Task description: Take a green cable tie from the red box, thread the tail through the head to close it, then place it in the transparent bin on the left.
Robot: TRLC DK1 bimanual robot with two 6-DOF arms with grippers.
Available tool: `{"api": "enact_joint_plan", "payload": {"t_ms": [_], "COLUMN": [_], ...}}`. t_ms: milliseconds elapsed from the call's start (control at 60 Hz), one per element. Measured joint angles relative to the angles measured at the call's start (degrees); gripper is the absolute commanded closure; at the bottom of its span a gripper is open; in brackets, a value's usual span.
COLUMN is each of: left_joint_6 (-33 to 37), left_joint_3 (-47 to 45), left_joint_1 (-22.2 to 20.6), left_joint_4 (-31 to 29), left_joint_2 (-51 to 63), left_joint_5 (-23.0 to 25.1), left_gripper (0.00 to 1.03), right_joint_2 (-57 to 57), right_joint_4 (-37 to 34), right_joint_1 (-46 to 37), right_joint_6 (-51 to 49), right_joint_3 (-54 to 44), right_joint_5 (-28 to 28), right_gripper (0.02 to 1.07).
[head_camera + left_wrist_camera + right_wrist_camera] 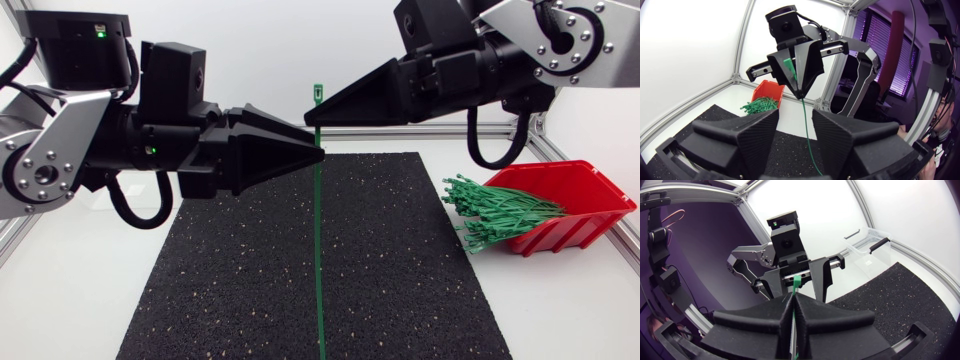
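Head view: The right gripper [310, 120], reaching in from the upper right, pinches 1 green cable tie [319, 250] just below its head, fingers pressed together on the strap. The tie hangs straight down over the middle of the black mat [400, 260], head uppermost. The left gripper [318, 152] comes in from the left and points at the strap, with its fingertips level with a spot just under the right gripper's tip; whether they touch the tie cannot be told from here. At the mat's right edge, the red box [575, 195] lies tilted, a bundle of green ties [500, 210] spilling from its open side toward the mat.

Left wrist view: The left gripper's 2 fingers stand spread, a clear gap between them. Ahead of them the right gripper points nearly level toward this camera with the tie's head against its closed fingers, and the strap drops toward the gap. The red box and its bundle sit beyond, on the table.

Right wrist view: The right gripper's 2 fingers meet on the strap, the green head poking up just past their tips. Facing it, the left gripper is spread on either side of the head. The transparent bin [870, 247] stands on the table behind the mat's far edge.
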Motion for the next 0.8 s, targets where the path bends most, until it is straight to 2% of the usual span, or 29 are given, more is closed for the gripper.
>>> {"api": "enact_joint_plan", "payload": {"t_ms": [100, 200, 317, 617, 700, 800], "left_joint_6": [0.0, 0.0, -0.22, -1.95, -2.14, -2.58], "left_joint_3": [0.0, 0.0, 0.0, 0.0, 0.0, 0.0], "left_joint_1": [0.0, 0.0, 0.0, 0.0, 0.0, 0.0], "left_joint_4": [0.24, 0.42, 0.44, 0.9, 0.9, 0.85], "left_joint_2": [0.0, 0.0, 0.0, 0.11, 0.2, 0.26], "left_joint_5": [0.0, 0.0, 0.0, 0.63, 0.63, 0.61], "left_gripper": [0.79, 0.81, 1.0, 1.0, 1.0, 1.0], "right_joint_2": [-0.04, -0.07, -0.09, -0.87, -1.31, -2.3], "right_joint_4": [0.48, 0.85, 0.87, 2.1, 3.21, 6.43], "right_joint_1": [0.2, 0.2, 0.26, 0.33, 0.57, 0.87], "right_joint_6": [0.0, 0.02, 0.02, 0.04, 0.66, 2.21], "right_joint_3": [-0.07, -0.22, -0.57, -1.46, -1.9, -3.39], "right_joint_5": [0.33, 0.44, 0.81, 2.23, 3.15, 4.11], "right_gripper": [0.99, 0.99, 0.98, 0.97, 0.86, 0.64]}}
